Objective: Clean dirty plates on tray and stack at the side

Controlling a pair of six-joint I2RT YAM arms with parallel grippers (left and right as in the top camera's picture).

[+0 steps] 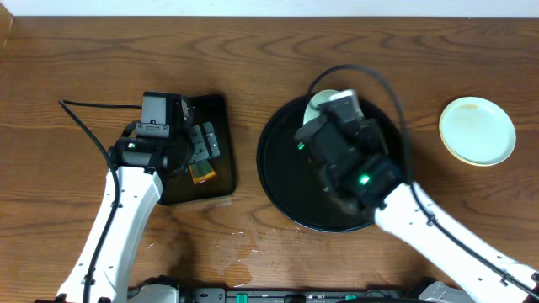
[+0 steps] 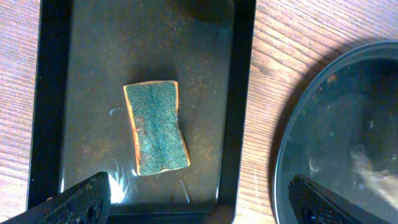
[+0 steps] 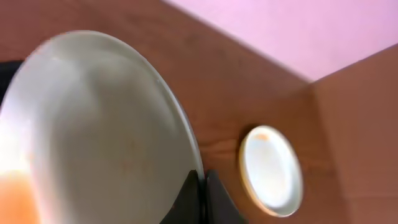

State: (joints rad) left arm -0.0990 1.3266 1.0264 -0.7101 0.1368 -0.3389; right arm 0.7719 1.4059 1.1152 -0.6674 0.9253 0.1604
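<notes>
My right gripper (image 3: 200,193) is shut on the rim of a pale mint-white plate (image 3: 93,137), which it holds tilted over the far part of the round black tray (image 1: 278,181). The plate shows a faint orange mark. In the overhead view the plate (image 1: 321,102) peeks out from under the right arm. Two other plates (image 1: 477,130) lie stacked on the table right of the tray, a mint one on a pale yellow one; the stack also shows in the right wrist view (image 3: 270,168). My left gripper (image 2: 199,202) is open and empty above the rectangular tray.
A green and orange sponge (image 2: 155,127) lies in the small rectangular black tray (image 2: 53,93), left of the round tray (image 2: 336,124). Water spots show on the table in front (image 1: 236,244). A cable runs along the left arm.
</notes>
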